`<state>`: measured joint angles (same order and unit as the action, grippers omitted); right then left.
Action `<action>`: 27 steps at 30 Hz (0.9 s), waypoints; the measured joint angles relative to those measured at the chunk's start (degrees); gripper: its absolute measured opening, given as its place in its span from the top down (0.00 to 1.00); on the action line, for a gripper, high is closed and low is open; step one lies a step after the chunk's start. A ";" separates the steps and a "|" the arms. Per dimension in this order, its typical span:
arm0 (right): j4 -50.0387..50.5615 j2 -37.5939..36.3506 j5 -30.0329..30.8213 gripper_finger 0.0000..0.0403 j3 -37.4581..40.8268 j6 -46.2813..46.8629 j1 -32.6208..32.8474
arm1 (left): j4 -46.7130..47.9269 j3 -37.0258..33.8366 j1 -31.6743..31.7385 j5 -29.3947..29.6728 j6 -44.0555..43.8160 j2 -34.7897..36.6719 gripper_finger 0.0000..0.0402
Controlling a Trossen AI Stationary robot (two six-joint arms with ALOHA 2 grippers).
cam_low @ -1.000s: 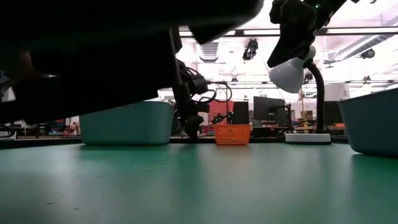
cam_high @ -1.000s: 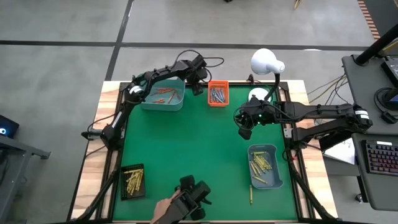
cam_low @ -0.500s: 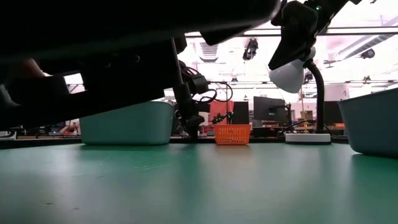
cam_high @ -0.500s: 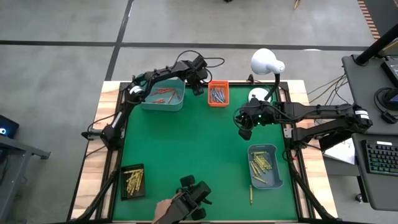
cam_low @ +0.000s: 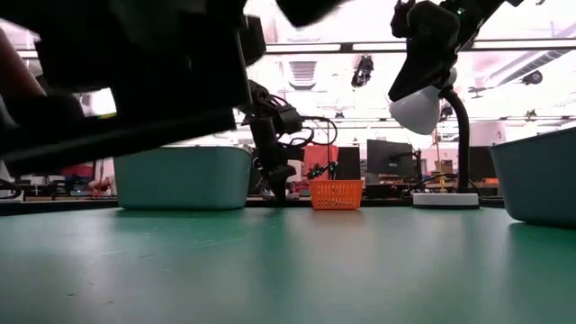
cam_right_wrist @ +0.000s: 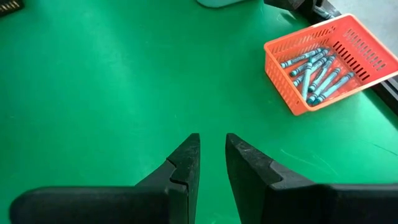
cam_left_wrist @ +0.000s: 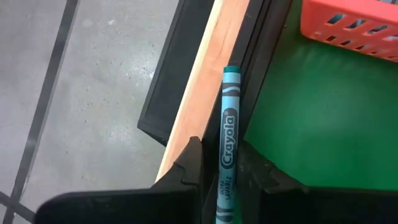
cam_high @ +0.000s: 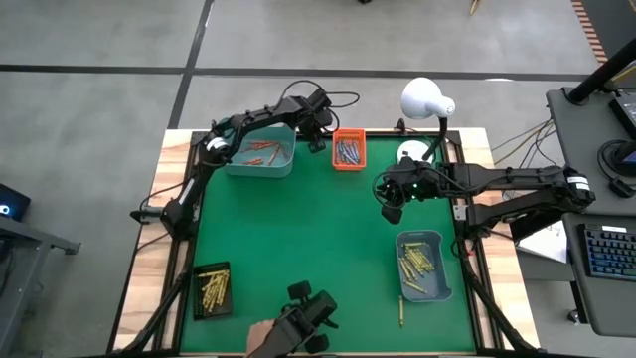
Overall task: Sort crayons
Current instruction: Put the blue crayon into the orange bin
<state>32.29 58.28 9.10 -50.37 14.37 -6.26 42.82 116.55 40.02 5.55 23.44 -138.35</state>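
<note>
**Listener:** Which containers do you see, and what is in them?

**Operator:** In my overhead view, an orange basket (cam_high: 348,151) at upper centre holds blue-grey crayons (cam_right_wrist: 316,70). A teal bin (cam_high: 259,156) to its left holds orange-red crayons. Another teal bin (cam_high: 424,266) at lower right holds yellow ones, as does a black tray (cam_high: 212,289) at lower left. One yellow crayon (cam_high: 401,311) lies loose just below the lower-right bin.

**Listener:** And the grippers?

**Operator:** My left gripper (cam_left_wrist: 222,163), between the upper bin and the basket, is clamped on a teal crayon (cam_left_wrist: 227,134). My right gripper (cam_right_wrist: 212,157) hovers right of centre, fingers slightly apart, empty. A white lamp (cam_high: 425,98) stands at the table's top edge; a person's hand (cam_high: 260,334) shows at the bottom edge.
</note>
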 joint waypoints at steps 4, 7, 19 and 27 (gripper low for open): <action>0.00 0.00 -0.07 0.83 0.00 0.08 0.00 | 0.95 -0.04 -0.27 0.18 -1.66 1.10 0.97; 0.00 0.00 -0.05 0.83 0.00 0.11 0.00 | 1.25 -0.04 -0.27 0.12 -2.18 2.36 0.99; 0.22 0.00 -0.04 0.83 0.00 2.62 0.00 | 3.29 0.02 -1.86 -5.73 -3.22 8.70 1.00; 0.40 0.00 -0.07 0.83 0.00 5.00 0.02 | 1.05 0.04 -8.27 -19.37 -7.15 9.51 1.00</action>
<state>32.70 58.28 9.04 -50.37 19.37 -6.24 43.87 116.60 31.75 -13.82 16.30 -128.84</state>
